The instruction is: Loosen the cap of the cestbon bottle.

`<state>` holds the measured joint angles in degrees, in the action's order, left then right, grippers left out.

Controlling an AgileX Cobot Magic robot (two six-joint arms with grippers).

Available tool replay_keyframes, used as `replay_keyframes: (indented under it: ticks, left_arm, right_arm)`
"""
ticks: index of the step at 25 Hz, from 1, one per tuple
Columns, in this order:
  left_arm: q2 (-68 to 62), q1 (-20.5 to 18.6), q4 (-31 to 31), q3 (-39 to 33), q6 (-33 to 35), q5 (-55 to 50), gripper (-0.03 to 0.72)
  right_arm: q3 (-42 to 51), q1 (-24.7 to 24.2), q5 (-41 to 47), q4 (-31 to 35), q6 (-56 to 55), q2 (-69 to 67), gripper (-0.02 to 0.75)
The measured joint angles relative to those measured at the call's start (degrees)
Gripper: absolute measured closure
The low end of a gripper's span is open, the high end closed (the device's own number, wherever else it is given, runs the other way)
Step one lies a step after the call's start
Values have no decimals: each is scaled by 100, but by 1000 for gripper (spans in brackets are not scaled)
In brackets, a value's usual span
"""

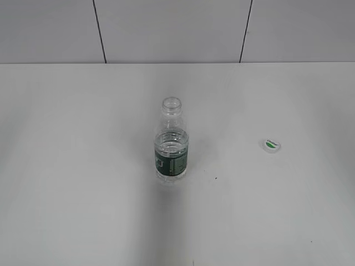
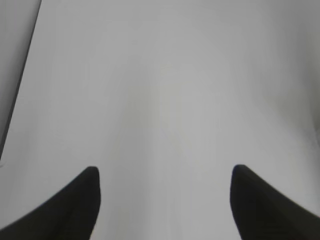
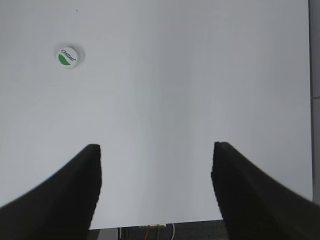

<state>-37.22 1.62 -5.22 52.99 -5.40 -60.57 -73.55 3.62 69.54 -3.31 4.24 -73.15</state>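
Cestbon bottle (image 1: 171, 147) stands uncapped; cap (image 1: 270, 145) lies well apart. Your 2 grippers, left (image 2: 165, 175) and right (image 3: 156, 150), gape wide and empty; nothing is left to loosen.

Left claw (image 2: 165, 172) and right claw (image 3: 156, 150) both wide apart, empty, fingers pointing downward.
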Motion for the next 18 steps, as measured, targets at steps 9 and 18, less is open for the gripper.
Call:
replay_keyframes:
  ticks: [9,18]
  left_arm:
    - [1650,0,105,-866,11,111,200]
    - [2947,0,219,-1934,16,129,202]
  right_arm:
    - [39,0,12,11,19,1215,212]
    - [1208,0,22,30,48,2964,212]
